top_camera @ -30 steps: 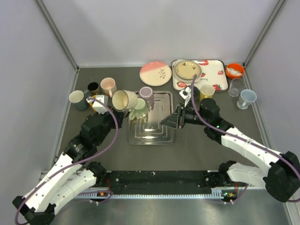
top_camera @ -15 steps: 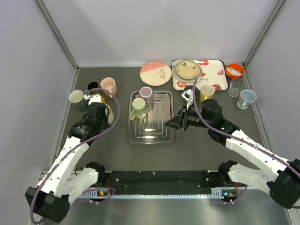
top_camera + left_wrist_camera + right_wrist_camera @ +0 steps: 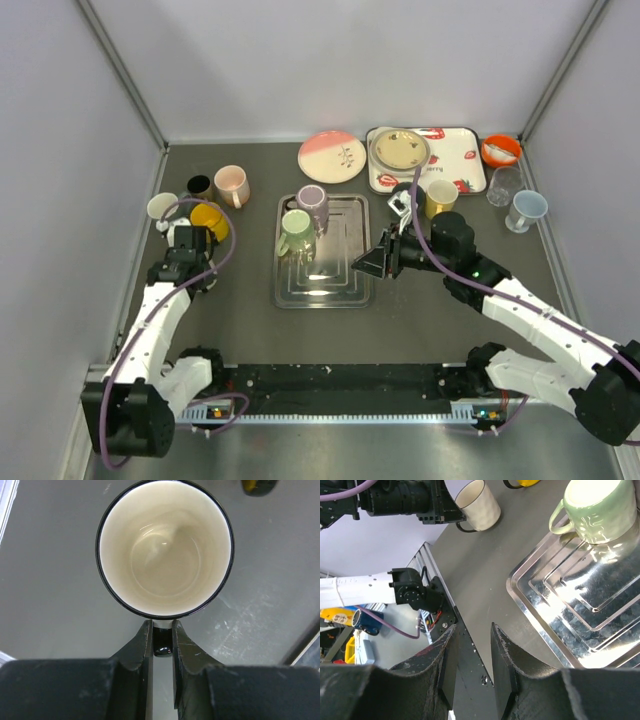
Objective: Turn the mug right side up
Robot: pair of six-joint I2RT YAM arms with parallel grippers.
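Observation:
The mug [image 3: 165, 545] has a cream inside and a black rim. It stands mouth up at the far left of the table [image 3: 162, 207], seen from straight above in the left wrist view. My left gripper [image 3: 161, 626] is shut on its dark handle [image 3: 163, 643], just on the near side of the mug [image 3: 173, 225]. The mug also shows in the right wrist view [image 3: 477, 500], upright. My right gripper [image 3: 472, 627] is open and empty, hovering by the right edge of the metal tray [image 3: 363, 263].
A yellow mug [image 3: 209, 216], a black mug [image 3: 199, 185] and a pink mug [image 3: 232, 183] stand behind the mug. A green mug [image 3: 296, 228] and a purple mug [image 3: 313, 199] sit on the metal tray [image 3: 325, 280]. Plates, a strawberry tray [image 3: 455, 160], cups and an orange bowl [image 3: 500, 150] are at the back right.
My left arm has carried the mug from beside the tray, where it was tilted, out to the far left. The mug is now mouth up. My right arm has barely moved.

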